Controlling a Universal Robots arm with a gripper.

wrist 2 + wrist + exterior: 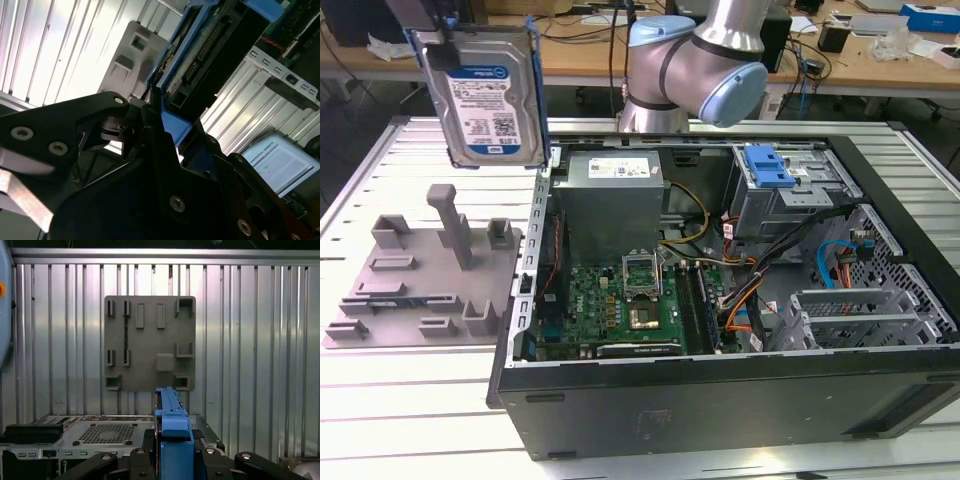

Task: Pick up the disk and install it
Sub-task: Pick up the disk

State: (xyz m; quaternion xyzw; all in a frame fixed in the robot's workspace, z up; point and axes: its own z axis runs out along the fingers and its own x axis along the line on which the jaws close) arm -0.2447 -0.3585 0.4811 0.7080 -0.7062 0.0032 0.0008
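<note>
One disk (488, 100), upright, clamped by its blue frame in the gripper (172, 442), hangs well above the grey tray (380, 300) beside the open case (720, 400); probably high to clear tray posts.

The arm (705, 55), at the top centre of the exterior view, is built of thick silver-grey metal tubes with rounded joints. Each joint ends in a smooth pale-blue cap (735, 95), and thin dark seams ring the places where the sections meet. In the second wrist view the gripper (152, 112) is matt black, made of angular plates and linked bars, studded with round silver screws (22, 133). In the first wrist view its black bars carry similar silver screw heads (102, 458).
</note>
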